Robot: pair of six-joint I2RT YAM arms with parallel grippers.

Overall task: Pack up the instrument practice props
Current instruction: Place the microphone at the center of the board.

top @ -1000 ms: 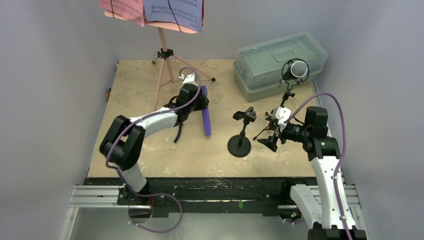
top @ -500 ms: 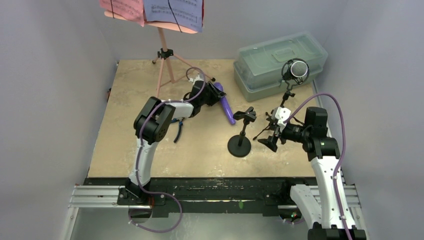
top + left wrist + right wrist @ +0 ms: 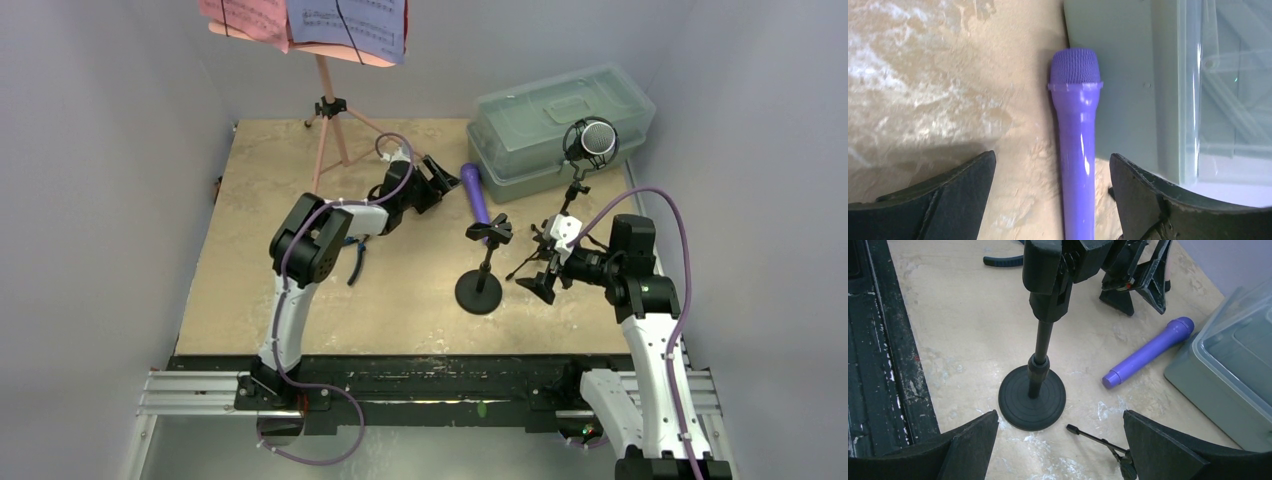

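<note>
The purple mic lies flat on the table, its head beside the greenish box. My left gripper is open just left of it. In the left wrist view the purple mic runs between the spread fingers of the left gripper, touching neither. The right gripper stands open, empty, facing the round-based black mic support. Behind it the black silver-headed mic sits on a tripod support. The pink music rack holds printed sheets at the back.
Blue-handled pliers lie by the left arm's elbow. The lidded box fills the back right corner. In the right wrist view the support's base, a thin tripod leg and the purple mic lie ahead of the right gripper.
The left arm swung right with the purple mic, then opened and let it go; the mic now lies beside the box. The right arm has not moved.
</note>
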